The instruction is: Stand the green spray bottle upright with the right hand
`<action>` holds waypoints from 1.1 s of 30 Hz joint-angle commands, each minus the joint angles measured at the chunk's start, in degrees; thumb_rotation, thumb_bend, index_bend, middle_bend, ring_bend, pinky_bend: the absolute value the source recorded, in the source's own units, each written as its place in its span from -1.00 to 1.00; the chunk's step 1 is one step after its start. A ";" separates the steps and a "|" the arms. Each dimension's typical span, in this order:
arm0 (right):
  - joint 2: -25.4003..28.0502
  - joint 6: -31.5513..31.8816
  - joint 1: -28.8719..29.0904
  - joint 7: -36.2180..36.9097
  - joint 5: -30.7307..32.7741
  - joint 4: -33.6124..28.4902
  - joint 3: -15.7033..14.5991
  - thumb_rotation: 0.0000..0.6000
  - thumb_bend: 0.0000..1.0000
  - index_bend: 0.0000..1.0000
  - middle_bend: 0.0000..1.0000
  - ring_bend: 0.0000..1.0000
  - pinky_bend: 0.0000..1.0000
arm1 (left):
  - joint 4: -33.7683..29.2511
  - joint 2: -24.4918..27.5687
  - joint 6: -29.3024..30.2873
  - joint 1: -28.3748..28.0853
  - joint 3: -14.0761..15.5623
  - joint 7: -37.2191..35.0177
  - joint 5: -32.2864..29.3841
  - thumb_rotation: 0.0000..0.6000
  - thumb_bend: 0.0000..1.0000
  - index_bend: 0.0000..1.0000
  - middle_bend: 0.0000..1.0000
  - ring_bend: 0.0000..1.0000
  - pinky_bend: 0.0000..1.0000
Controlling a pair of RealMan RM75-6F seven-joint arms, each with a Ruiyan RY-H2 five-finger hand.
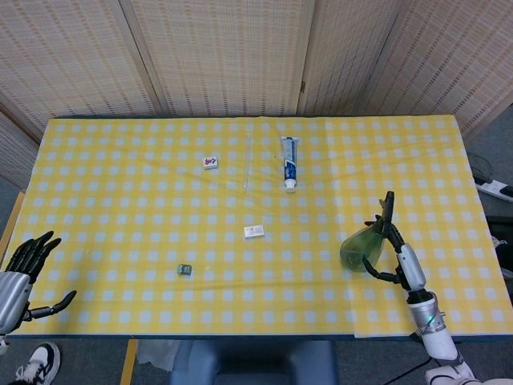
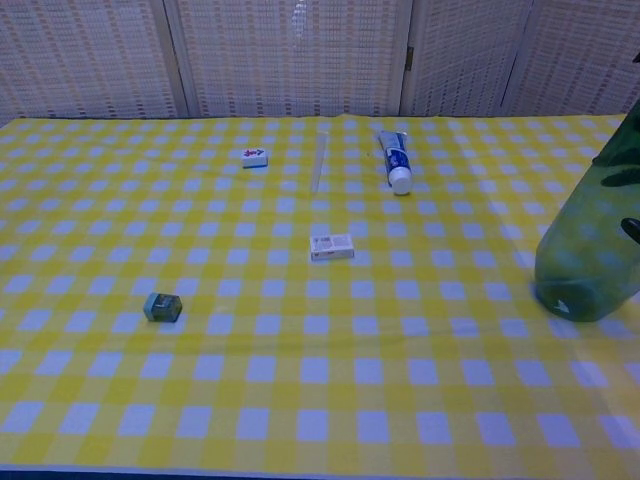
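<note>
The green spray bottle [image 1: 362,243] leans over to the right near the table's front right, its black nozzle [image 1: 389,204] pointing up and right and its base on the cloth. My right hand [image 1: 397,258] curls around the bottle's right side, fingers above and thumb below. In the chest view the green spray bottle [image 2: 590,250] fills the right edge, tilted, with its top cut off; only a dark sliver of my right hand [image 2: 633,229] shows there. My left hand [image 1: 22,274] hangs open off the front left corner, holding nothing.
On the yellow checked tablecloth [image 1: 144,208] lie a toothpaste tube [image 1: 289,163], a clear thin stick [image 1: 247,160], a small white tile [image 1: 211,163], a small white box [image 1: 254,232] and a little green cube [image 1: 185,270]. A power strip [image 1: 494,189] lies beyond the right edge.
</note>
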 commanded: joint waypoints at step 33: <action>35.89 8.31 -16.52 -85.06 2.26 -57.21 -4.05 1.00 -0.39 -1.00 -0.96 -0.98 -1.00 | -0.42 -5.22 3.32 2.24 -1.59 20.69 -0.95 -0.07 -0.38 -0.90 -1.00 -0.95 -1.00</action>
